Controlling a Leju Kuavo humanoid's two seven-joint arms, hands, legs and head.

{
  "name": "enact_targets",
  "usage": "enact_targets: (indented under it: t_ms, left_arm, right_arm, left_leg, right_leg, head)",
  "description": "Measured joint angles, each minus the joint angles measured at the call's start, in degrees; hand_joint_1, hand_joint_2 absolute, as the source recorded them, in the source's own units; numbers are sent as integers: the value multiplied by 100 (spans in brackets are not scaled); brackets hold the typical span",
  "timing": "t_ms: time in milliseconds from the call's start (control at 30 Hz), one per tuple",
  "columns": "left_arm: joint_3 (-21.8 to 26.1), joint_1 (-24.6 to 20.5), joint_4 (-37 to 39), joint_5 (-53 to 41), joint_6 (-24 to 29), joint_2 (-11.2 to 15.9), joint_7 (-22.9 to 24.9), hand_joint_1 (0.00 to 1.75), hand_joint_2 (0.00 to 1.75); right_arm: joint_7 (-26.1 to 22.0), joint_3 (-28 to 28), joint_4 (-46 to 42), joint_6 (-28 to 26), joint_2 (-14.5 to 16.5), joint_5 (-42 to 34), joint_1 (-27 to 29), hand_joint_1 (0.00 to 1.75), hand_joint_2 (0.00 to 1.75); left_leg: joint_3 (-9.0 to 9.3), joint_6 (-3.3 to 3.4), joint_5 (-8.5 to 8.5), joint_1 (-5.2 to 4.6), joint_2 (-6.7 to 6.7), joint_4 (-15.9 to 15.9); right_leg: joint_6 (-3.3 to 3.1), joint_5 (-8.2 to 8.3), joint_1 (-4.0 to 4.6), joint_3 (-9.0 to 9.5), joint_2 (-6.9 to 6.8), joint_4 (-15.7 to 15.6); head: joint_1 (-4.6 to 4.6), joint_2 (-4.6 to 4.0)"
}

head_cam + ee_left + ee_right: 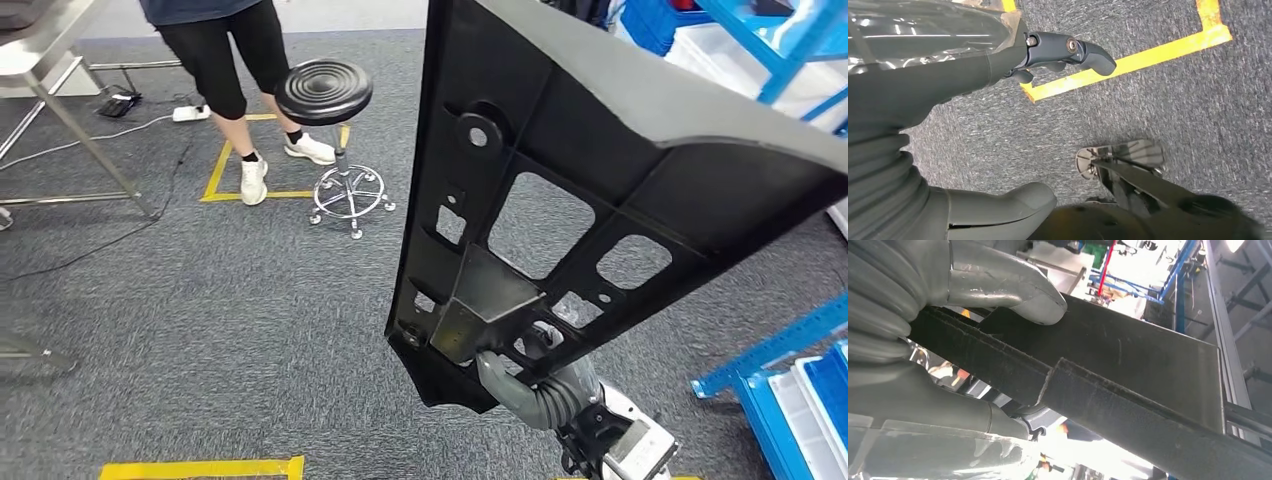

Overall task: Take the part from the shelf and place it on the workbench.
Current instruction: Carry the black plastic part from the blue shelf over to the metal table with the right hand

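From my station I see the right hand point(528, 372) gripping the part point(600, 190), a large flat black plastic panel with ribs and several cut-out openings. The hand clamps the panel at its lower end, beside a black plastic box-shaped pocket moulded into the panel. In the right wrist view the thick grey thumb point(1013, 287) presses flat on one face of the part point(1128, 370) and the rest of the hand point(933, 405) lies along the opposite face, so the panel edge is pinched between them.

The part is carried upright and tilted, up off the grey carpet point(220, 310), and rises from the hand towards the upper right of the head view.

The left hand point(973, 75) hangs over the carpet point(1168, 105) and holds nothing. Its dark fingers point(1073, 52) extend out past a yellow tape line point(1148, 55), slightly bent and apart from the thumb point(1013, 210).

Relative to the part: a black round stool point(325, 95) on a wheeled chrome base stands well to its left. A person point(225, 70) in dark shorts and white shoes stands just beyond the stool, at a yellow tape square point(225, 165). A metal table leg point(75, 120) stands further left. Blue shelving point(770, 50) with white bins sits behind the part on its right.
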Motion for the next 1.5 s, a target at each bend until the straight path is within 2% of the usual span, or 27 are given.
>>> enact_targets:
  t_ms: [67, 100, 167, 367, 433, 467, 533, 600, 633, 700, 733, 800, 833, 867, 933, 967, 1000, 1033, 1067, 1100, 1167, 1233, 1300, 1333, 1400, 1467, 1500]
  left_arm:
    - [-44, -11, 0, -41, 1, 17, -24, 0, 175]
    - [-56, -19, 0, -51, 1, 21, -26, 0, 175]
    - [-64, -27, 0, -58, 1, 23, -27, 0, 175]
    - [-66, -30, 0, -58, 1, 23, -26, 0, 175]
    - [-76, -26, 1, -65, 1, 29, -25, 0, 175]
    - [-89, -18, 2, -69, 1, 34, -25, 0, 175]
    - [-136, -26, 8, -88, 38, 41, -57, 0, 175]
    - [-183, -44, 20, -126, 94, 28, -104, 0, 175]
    - [-197, -44, 27, -148, 114, 14, -120, 0, 175]
    - [-203, -48, 33, -166, 120, 4, -125, 0, 175]
    - [-205, -45, 36, -178, 122, 7, -129, 0, 175]
    - [-207, -30, 48, -203, 124, 23, -134, 0, 175]
    - [-209, -23, 55, -209, 125, 31, -134, 0, 175]
    - [-215, -24, 58, -214, 125, 37, -134, 0, 175]
    - [-242, -47, 60, -219, 125, 41, -134, 0, 175]
    - [-260, -60, 60, -222, 124, 41, -134, 0, 175]
    - [-274, -66, 60, -225, 124, 40, -134, 0, 175]
    - [-283, -67, 61, -227, 123, 38, -133, 0, 175]
    - [-288, -64, 61, -229, 123, 38, -133, 0, 175]
    - [-290, -62, 61, -229, 123, 39, -132, 0, 175]
    - [-293, -67, 61, -229, 123, 45, -132, 0, 175]
    - [-295, -84, 61, -229, 125, 48, -132, 0, 175]
    - [-296, -95, 61, -229, 126, 47, -132, 0, 175]
    - [-296, -94, 61, -229, 125, 46, -132, 0, 175]
    - [-295, -101, 61, -228, 123, 48, -129, 0, 175]
    - [-295, -122, 61, -225, 119, 54, -125, 0, 175]
    - [-294, -130, 61, -221, 116, 55, -125, 0, 175]
  right_arm:
    - [-18, -36, -19, 0, -22, 1, 57, 175, 175]
    - [-26, -48, -27, -1, -32, 0, 73, 175, 175]
    - [-34, -59, -38, -1, -41, 0, 86, 175, 175]
    - [-36, -61, -40, -1, -43, 1, 90, 175, 175]
    - [-39, -66, -40, -1, -44, -1, 98, 175, 175]
    - [-42, -74, -45, -1, -47, -1, 102, 175, 175]
    - [-34, -112, -34, 100, -84, -73, 117, 175, 175]
    - [-27, -134, 10, 249, -140, -180, 119, 175, 175]
    - [-31, -128, 37, 295, -162, -211, 112, 175, 175]
    - [-46, -119, 52, 280, -170, -212, 104, 175, 175]
    - [-51, -117, 55, 268, -174, -207, 103, 175, 175]
    - [-57, -116, 53, 235, -183, -198, 102, 175, 175]
    - [-59, -116, 50, 219, -187, -196, 101, 175, 175]
    - [-60, -116, 44, 202, -189, -195, 106, 175, 175]
    - [-61, -118, 33, 180, -191, -185, 131, 175, 175]
    - [-61, -118, 29, 177, -192, -177, 146, 175, 175]
    - [-61, -118, 27, 176, -193, -169, 159, 175, 175]
    - [-60, -116, 27, 175, -193, -164, 166, 175, 175]
    - [-60, -116, 27, 175, -193, -162, 171, 175, 175]
    - [-60, -115, 27, 174, -192, -162, 173, 175, 175]
    - [-60, -116, 16, 174, -191, -160, 175, 175, 175]
    - [-56, -115, -4, 174, -190, -154, 172, 175, 175]
    - [-49, -114, -17, 174, -181, -145, 170, 175, 175]
    - [-43, -113, -24, 174, -177, -142, 170, 175, 175]
    - [-34, -115, -42, 175, -173, -137, 176, 175, 175]
    - [-22, -120, -52, 182, -173, -125, 198, 175, 175]
    - [-16, -121, -52, 190, -173, -114, 213, 175, 175]
  left_leg:
    - [399, 26, 212, -27, 230, -699]
    - [502, 47, 244, -42, 311, -884]
    - [521, 82, 238, -53, 304, -937]
    - [515, 87, 235, -60, 293, -932]
    - [502, 114, 232, -85, 249, -930]
    - [511, 154, 246, -82, 192, -951]
    - [518, 265, 294, -73, -105, -996]
    - [522, 321, 338, -59, -487, -1014]
    - [517, 305, 347, -59, -631, -1010]
    - [496, 248, 356, -72, -776, -993]
    - [477, 212, 365, -77, -835, -993]
    - [441, 141, 391, -62, -932, -1005]
    - [415, 115, 368, -64, -875, -975]
    - [354, 92, 285, -68, -736, -859]
    - [81, 58, -58, -83, -333, -272]
    - [-103, 41, -240, -77, -209, 113]
    - [-252, 29, -357, -69, -150, 429]
    - [-323, 23, -378, -61, -123, 582]
    - [-278, 23, -292, -55, -105, 506]
    - [-123, 30, -132, -50, -60, 227]
    - [314, 66, 162, -72, 224, -549]
    - [520, 123, 244, -118, 404, -937]
    - [507, 185, 246, -152, 277, -961]
    - [517, 219, 262, -145, 206, -984]
    - [547, 292, 302, -107, 59, -1031]
    - [539, 334, 325, -86, -104, -1041]
    - [531, 344, 332, -85, -194, -1040]
  right_leg:
    - [44, -32, 41, 20, -104, 9]
    - [67, -46, 66, 27, -140, 13]
    - [91, -59, 96, 29, -177, 16]
    - [93, -58, 90, 33, -182, 14]
    - [113, -57, 84, 49, -226, 4]
    - [144, -72, 81, 51, -247, 8]
    - [175, -355, 49, -270, 60, 681]
    - [241, -437, 6, -455, 469, 1024]
    - [298, -284, -15, -337, 601, 731]
    - [289, -73, -35, -87, 784, 166]
    - [254, -42, -29, -43, 817, 74]
    - [165, -10, -29, -26, 697, 57]
    - [127, 5, -38, -15, 638, 45]
    - [86, 17, -52, -13, 570, 33]
    - [29, 17, -38, -11, 418, 24]
    - [6, 10, -23, -13, 333, 24]
    - [-4, 3, -8, -13, 247, 25]
    - [-11, -4, 3, -12, 164, 25]
    - [-16, -11, 7, -8, 90, 25]
    - [-18, -19, 10, 1, 19, 26]
    - [2, -49, 45, 33, -104, 30]
    - [46, -81, 90, 62, -209, 32]
    - [92, -102, 99, 93, -326, 19]
    - [122, -127, 92, 100, -313, 35]
    - [143, -302, 73, -17, -42, 328]
    - [113, -611, 49, -382, 296, 1067]
    - [112, -728, 42, -575, 360, 1438]
  head:
    - [9, 0]
    - [19, 0]
    - [43, 0]
    - [50, 0]
    - [49, 0]
    - [48, 0]
    - [73, 0]
    - [98, 0]
    - [101, 0]
    - [99, 0]
    - [99, 0]
    - [96, 0]
    - [91, 0]
    - [70, 0]
    - [28, 0]
    - [12, 0]
    - [11, 0]
    - [10, 0]
    - [9, 0]
    - [9, 0]
    - [7, 0]
    - [26, 0]
    - [44, 0]
    - [46, 0]
    - [58, 0]
    - [86, 0]
    - [99, 0]
